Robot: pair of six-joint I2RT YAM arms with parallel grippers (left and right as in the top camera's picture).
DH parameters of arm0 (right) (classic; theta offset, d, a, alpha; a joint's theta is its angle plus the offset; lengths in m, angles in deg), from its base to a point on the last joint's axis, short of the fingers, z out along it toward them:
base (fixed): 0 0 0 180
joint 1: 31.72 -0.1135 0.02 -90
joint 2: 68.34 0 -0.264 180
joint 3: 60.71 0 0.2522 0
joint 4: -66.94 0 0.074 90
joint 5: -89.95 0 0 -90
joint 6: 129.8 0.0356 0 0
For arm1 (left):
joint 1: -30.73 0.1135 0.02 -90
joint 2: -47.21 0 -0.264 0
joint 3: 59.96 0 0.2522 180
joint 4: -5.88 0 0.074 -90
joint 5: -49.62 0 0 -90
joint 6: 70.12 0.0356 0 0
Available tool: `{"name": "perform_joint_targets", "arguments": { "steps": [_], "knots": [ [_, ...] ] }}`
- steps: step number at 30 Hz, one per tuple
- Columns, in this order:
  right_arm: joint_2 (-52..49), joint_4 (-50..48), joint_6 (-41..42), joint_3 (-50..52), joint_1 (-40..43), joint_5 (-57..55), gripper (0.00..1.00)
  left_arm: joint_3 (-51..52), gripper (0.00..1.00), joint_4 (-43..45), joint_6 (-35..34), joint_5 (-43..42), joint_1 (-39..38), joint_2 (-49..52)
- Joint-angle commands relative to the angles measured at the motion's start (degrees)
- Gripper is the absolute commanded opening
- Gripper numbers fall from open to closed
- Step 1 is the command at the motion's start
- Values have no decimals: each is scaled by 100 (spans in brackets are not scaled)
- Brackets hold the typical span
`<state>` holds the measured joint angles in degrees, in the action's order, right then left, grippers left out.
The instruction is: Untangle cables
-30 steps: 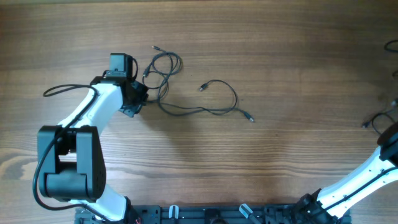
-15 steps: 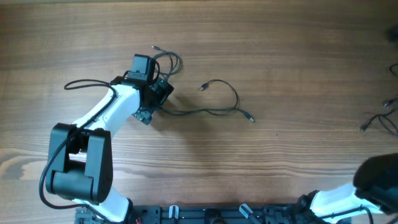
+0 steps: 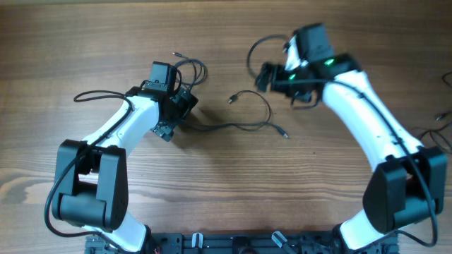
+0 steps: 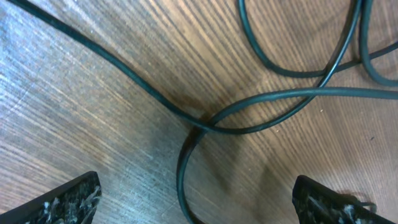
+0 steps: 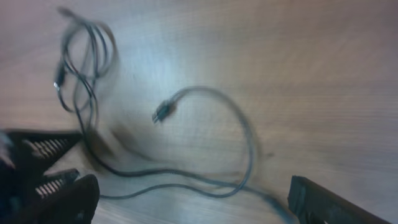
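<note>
The cables [image 3: 236, 125] are thin black cords lying on the wooden table. Loose loops [image 3: 189, 72] lie at the left, and a long strand runs right to a small plug [image 3: 284, 134]. Another plug end [image 3: 229, 99] lies in the middle. My left gripper [image 3: 182, 104] is open, low over the bottom of the loops. In the left wrist view its fingertips [image 4: 69, 200] stand wide apart, with crossing strands [image 4: 205, 127] on the wood between them, ungripped. My right gripper [image 3: 265, 75] hovers open above the long strand's curve. The blurred right wrist view shows cable [image 5: 245, 134] below its spread fingers [image 5: 333, 205].
More thin black cords [image 3: 432, 137] lie at the table's right edge. The arms' thicker black wires arch near each wrist [image 3: 253, 51]. The left arm's gripper shows in the right wrist view at the left [image 5: 37, 158]. The arm bases stand along the front edge.
My left arm shifted right onto the loops and its jaws opened. My right arm swung in from the right edge to above the long strand, and its jaws opened too.
</note>
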<state>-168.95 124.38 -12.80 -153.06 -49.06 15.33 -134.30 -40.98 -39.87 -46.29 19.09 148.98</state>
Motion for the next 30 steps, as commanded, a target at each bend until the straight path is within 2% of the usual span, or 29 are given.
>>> {"name": "perform_joint_targets", "arguments": {
  "steps": [1, 3, 5, 8, 10, 15, 20, 24, 25, 26, 27, 28, 29, 30],
  "knots": [
    [-31, -319, 11, 428, -402, 197, 100, 7, 100, 210, 149, -254, 24, -103],
    [-31, -284, -1248, 492, -675, 1005, 100, -157, 100, -57, 1014, -601, 258, -264],
    [-31, -372, -2092, 501, -905, 1456, 100, -411, 100, -634, 1373, -1005, 608, -579],
    [-33, -970, -3220, 507, -1338, 1449, 100, -695, 100, -1266, 1694, -1427, 1161, -1427],
    [-94, -1545, -3342, 507, -1572, 1460, 100, -695, 100, -1346, 1954, -1364, 1436, -2197],
    [-726, -2750, -3460, 507, -2326, 1519, 100, -693, 100, -1215, 1945, -262, 1878, -3381],
    [-1502, -2802, -4188, 507, -3224, 852, 99, -693, 100, -1366, 1945, 46, 1880, -3373],
    [-1611, -3073, -4618, 507, -3611, 170, 100, -693, 100, -1388, 1878, 44, 1880, -3145],
    [-1746, -3106, -4638, 507, -3668, -17, 96, -693, 100, -1390, 1878, 42, 1880, -3086],
    [-1878, -3180, -4623, 507, -3703, -245, 80, -693, 100, -1419, 1880, 7, 1878, -3018],
    [-1993, -3318, -4500, 503, -3720, -662, 31, -693, 100, -1458, 1880, -68, 1878, -2929],
    [-1980, -3388, -4026, 461, -3718, -1300, 4, -693, 100, -1499, 1882, -140, 1878, -2846],
    [-1869, -3241, -3482, 313, -3685, -1941, 4, -693, 100, -1550, 1882, -157, 1878, -2776],
    [-1637, -2957, -3296, 133, -3600, -2282, 4, -693, 100, -1587, 1882, -229, 1878, -2693]
  ]
}}
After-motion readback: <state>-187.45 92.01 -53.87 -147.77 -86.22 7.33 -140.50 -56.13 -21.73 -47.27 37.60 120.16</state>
